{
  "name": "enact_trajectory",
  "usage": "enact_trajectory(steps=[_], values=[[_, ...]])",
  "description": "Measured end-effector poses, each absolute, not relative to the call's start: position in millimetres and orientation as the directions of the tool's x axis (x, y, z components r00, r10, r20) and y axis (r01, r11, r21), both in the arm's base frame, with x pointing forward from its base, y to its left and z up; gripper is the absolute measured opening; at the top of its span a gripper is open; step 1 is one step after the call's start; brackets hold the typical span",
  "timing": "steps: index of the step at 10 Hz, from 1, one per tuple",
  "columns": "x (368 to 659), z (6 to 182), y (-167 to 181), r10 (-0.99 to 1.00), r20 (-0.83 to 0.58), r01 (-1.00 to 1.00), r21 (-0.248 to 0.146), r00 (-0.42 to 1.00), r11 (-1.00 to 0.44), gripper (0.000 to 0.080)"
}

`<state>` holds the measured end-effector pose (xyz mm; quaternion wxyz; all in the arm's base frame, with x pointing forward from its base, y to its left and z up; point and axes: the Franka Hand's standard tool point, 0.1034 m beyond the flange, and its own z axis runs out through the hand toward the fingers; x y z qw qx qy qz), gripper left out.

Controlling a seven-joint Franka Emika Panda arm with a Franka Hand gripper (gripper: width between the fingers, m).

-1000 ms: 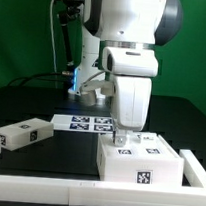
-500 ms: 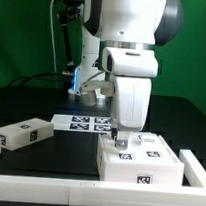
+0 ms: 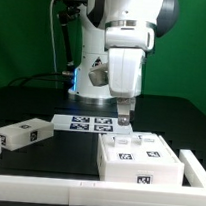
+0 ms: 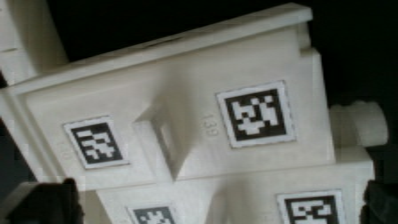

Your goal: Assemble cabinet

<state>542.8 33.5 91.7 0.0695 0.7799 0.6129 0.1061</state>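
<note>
A black table (image 3: 47, 155) carries everything; a white rail (image 3: 45, 179) runs along its near edge and turns back along the exterior view's right side; the cabinet box (image 3: 141, 166) sits near and right, tags on top and front, close to that rail; a small block (image 3: 20, 134) lies well apart at the left; the marker board (image 3: 81, 121) lies flat farther back, between them.
</note>
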Motion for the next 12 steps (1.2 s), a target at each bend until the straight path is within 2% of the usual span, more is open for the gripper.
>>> enact_trajectory(steps=[1, 2, 3, 4, 8, 9, 12], values=[[534.3, 91.7, 35.4, 0.960, 0.104, 0.927, 0.252, 0.261, -0.279, 0.0797], [526.4, 89.7, 40.5, 0.936, 0.131, 0.904, 0.246, 0.326, -0.349, 0.0797], [518.6, 85.2, 54.6, 0.879, 0.165, 0.854, 0.212, 0.448, -0.475, 0.0797], [516.1, 80.9, 56.9, 0.897, 0.159, 0.871, 0.219, 0.412, -0.439, 0.0797], [516.0, 79.6, 54.5, 0.864, 0.173, 0.841, 0.205, 0.473, -0.501, 0.0797], [513.9, 77.8, 50.5, 0.785, 0.197, 0.767, 0.175, 0.587, -0.618, 0.0797], [499.2, 69.0, 44.8, 0.586, 0.228, 0.580, 0.103, 0.777, -0.808, 0.0797]])
